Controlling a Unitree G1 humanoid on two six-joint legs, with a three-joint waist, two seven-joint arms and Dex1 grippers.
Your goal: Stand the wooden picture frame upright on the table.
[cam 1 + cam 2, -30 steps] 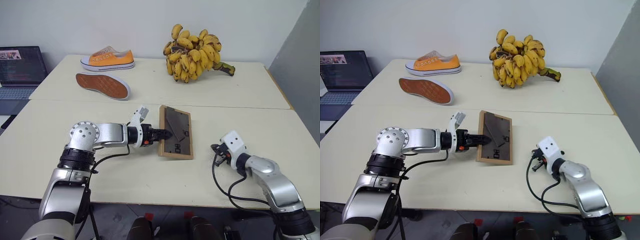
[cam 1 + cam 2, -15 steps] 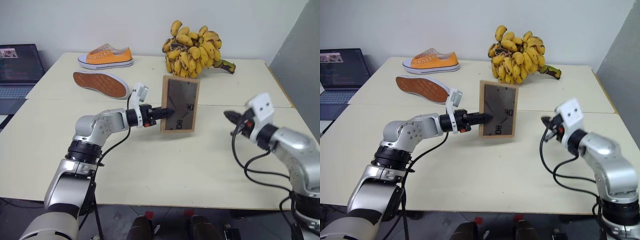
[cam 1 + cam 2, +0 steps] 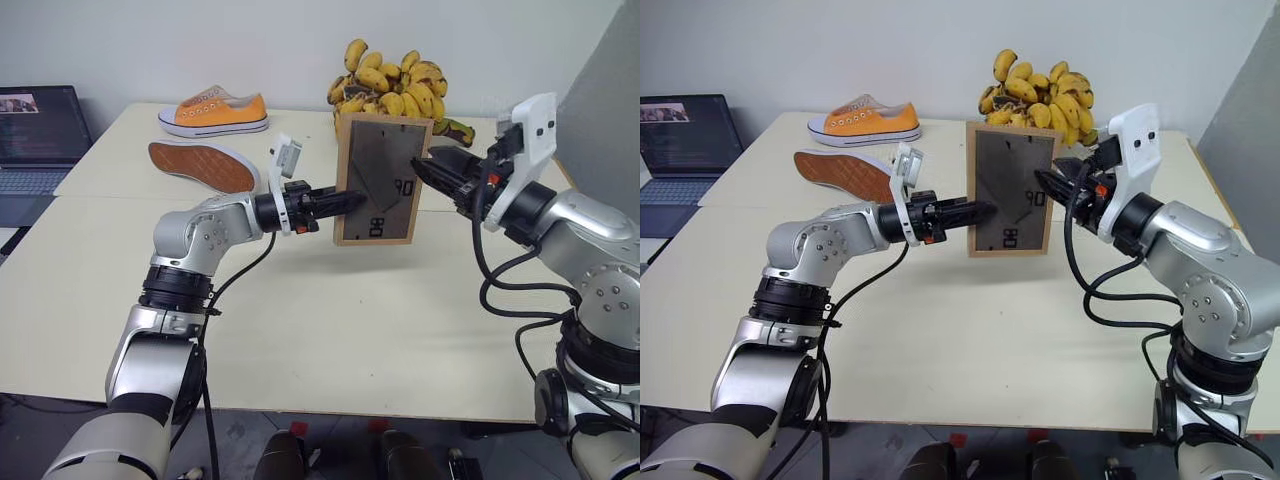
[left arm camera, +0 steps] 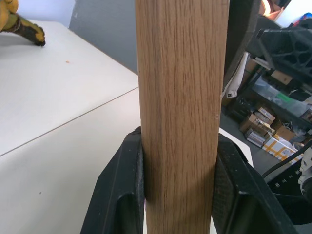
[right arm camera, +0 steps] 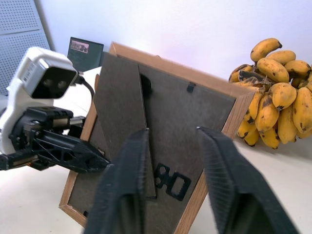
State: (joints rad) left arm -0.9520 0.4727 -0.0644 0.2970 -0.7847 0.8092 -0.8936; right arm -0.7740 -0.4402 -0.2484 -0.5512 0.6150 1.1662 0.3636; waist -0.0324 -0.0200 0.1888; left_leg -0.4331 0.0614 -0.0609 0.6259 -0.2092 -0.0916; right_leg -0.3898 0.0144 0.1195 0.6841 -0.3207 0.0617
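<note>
The wooden picture frame (image 3: 378,180) hangs upright above the cream table (image 3: 300,330), its dark grey back with the stand and black markings facing me. My left gripper (image 3: 340,203) is shut on the frame's left edge. In the left wrist view the light-wood edge (image 4: 180,97) sits clamped between the two black fingers (image 4: 122,195). My right gripper (image 3: 440,170) is raised at the frame's right side, open, its fingers pointing at the back. In the right wrist view the two fingers (image 5: 131,165) stand apart in front of the frame's back (image 5: 195,105).
On the far table (image 3: 120,150) lie an orange shoe (image 3: 214,113), a second shoe on its side with its sole showing (image 3: 203,166), and a bunch of bananas (image 3: 390,85) just behind the frame. A laptop (image 3: 40,135) stands at far left. A grey panel (image 3: 610,90) rises at right.
The frame went from tilted low over the table to upright in the air in my left gripper. My right arm rose from the table to the frame's right side and its gripper opened.
</note>
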